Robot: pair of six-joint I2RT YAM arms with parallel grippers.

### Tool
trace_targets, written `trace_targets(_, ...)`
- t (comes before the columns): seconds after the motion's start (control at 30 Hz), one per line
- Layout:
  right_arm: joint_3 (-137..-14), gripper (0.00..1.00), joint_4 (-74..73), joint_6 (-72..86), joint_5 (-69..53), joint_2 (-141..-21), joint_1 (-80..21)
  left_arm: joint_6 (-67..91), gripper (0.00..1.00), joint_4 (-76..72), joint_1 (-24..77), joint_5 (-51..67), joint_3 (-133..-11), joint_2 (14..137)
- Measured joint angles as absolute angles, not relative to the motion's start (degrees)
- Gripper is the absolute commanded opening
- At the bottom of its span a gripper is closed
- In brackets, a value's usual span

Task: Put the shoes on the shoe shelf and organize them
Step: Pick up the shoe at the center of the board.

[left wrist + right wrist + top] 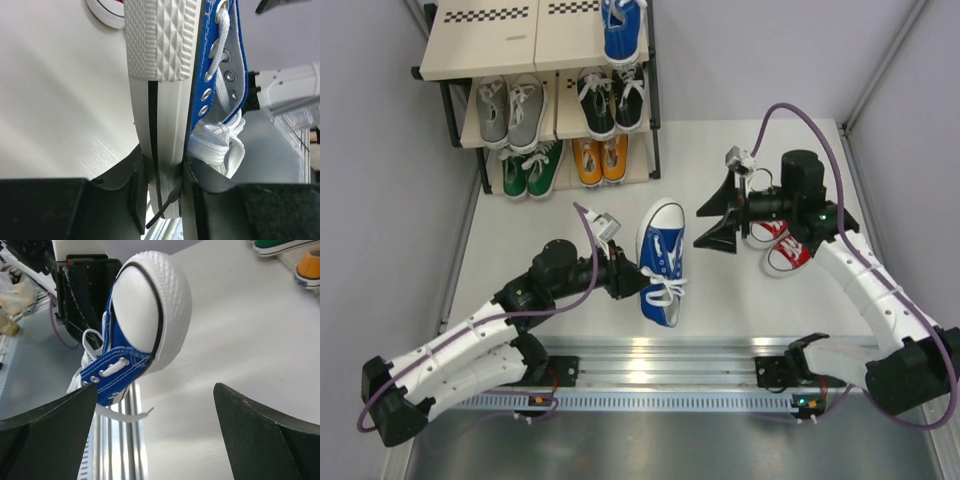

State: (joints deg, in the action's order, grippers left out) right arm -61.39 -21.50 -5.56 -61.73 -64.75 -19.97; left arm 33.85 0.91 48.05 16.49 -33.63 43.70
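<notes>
Blue sneaker pinched by sole in left gripper, well short of shoe shelf; right gripper spread, empty. Edge grip looked slip-prone.

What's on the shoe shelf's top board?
One blue sneaker at the top board's right end, its far end cut off by the picture's edge. That board covers the back of the tier below.

Top overhead; wrist views close, facing blue shoe (shared).
</notes>
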Motion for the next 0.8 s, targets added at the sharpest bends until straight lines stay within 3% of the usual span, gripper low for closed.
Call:
trace_targets(0.3,-61.19,0.95,-11.22,7.66,-66.28,-67.57,-27.29,29.95,0.0,3.51,48.05,27.86,-37.32,46.61)
trace_targets(0.4,-61.17,0.74,-7.44,11.84,-66.96,-67.94,-27.99,29.95,0.0,3.07,48.05,30.5,-38.72,48.62)
trace_targets(0.43,-61.17,0.6,-5.78,13.72,-67.22,-68.05,-28.18,29.91,0.0,2.92,48.05,31.07,-39.22,49.39)
trace_targets(0.5,-61.04,0.42,-1.98,17.37,-67.83,-68.16,-28.58,29.8,0.0,2.48,48.05,31.35,-39.62,50.5)
trace_targets(0.53,-60.73,0.23,0.3,19.31,-68.1,-68.16,-28.73,29.54,0.0,2.24,48.05,31.29,-39.66,50.92)
trace_targets(0.6,-60.49,0.0,3.05,21.17,-68.23,-68.29,-28.71,29.43,0.0,1.48,48.16,30.68,-39.68,51.03)
trace_targets(0.67,-60.4,0.0,4.73,22.46,-68.25,-68.49,-28.53,29.43,0.01,1.41,48.34,28.62,-39.7,50.13)
trace_targets(0.7,-60.4,0.0,5.32,22.81,-68.01,-68.51,-28.4,29.41,0.08,1.52,48.49,27.24,-39.7,49.58)
trace_targets(0.77,-60.42,0.0,6.52,23.79,-67.26,-68.51,-27.86,29.41,0.3,1.69,48.88,23.53,-39.7,47.94)
trace_targets(0.8,-60.42,0.0,7.2,24.56,-66.59,-68.51,-27.35,29.41,0.47,1.98,48.99,21.61,-39.7,47.0)
